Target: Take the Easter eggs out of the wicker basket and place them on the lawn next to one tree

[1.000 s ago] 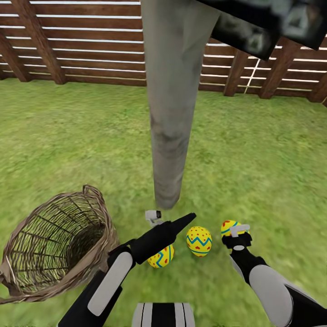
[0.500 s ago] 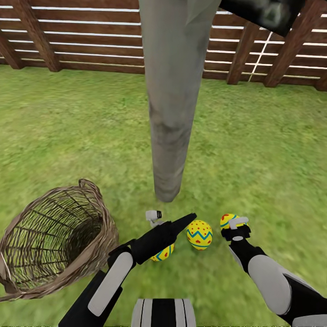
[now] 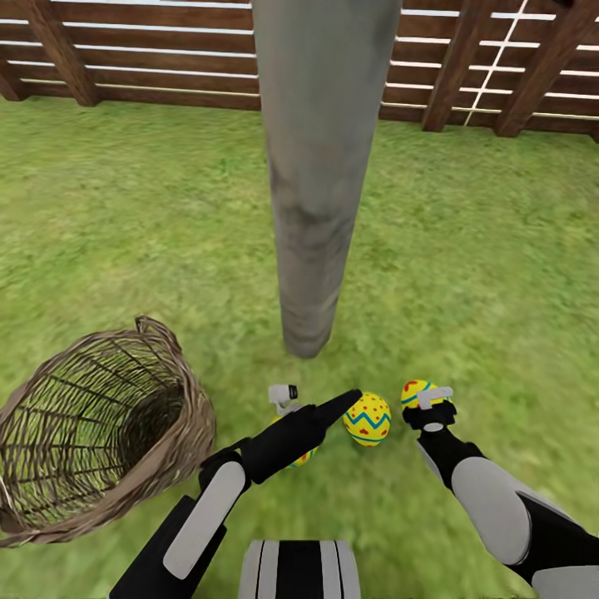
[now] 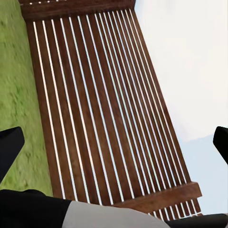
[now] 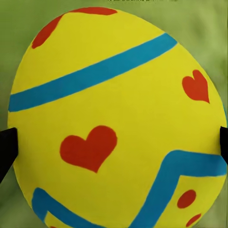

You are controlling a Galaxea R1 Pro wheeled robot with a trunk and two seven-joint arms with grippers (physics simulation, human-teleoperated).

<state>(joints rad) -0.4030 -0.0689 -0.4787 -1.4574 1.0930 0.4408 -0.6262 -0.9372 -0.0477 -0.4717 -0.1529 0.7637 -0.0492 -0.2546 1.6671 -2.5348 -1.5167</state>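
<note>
On the mottled green lawn (image 3: 491,249), three yellow eggs with blue zigzag bands and red marks lie in a rough row just in front of the foot of a straight pale grey-brown tree trunk (image 3: 316,208). The middle egg (image 3: 367,418), dotted red, sits free on the grass. The egg on the robot's left (image 3: 301,457) is mostly hidden beneath the left forearm, so only a sliver of yellow shows. The egg on the right (image 3: 413,391) lies under the right gripper (image 3: 426,408), and in the right wrist view this egg (image 5: 114,118), with red hearts and blue stripes, sits between the two dark fingertips (image 5: 6,147), which press at its sides, so the gripper is clasping it low over the grass. The left gripper (image 3: 337,408) points forward and to the right, past the trunk; in its wrist view the fingertips (image 4: 9,147) stand wide apart with nothing between them, facing the brown slatted wooden fence (image 4: 104,109) and pale sky. The round basket of woven grey-brown twigs (image 3: 91,433) rests tilted on the grass, well to the left of the eggs, with no egg visible inside it. The fence (image 3: 150,58) runs behind the tree.
</note>
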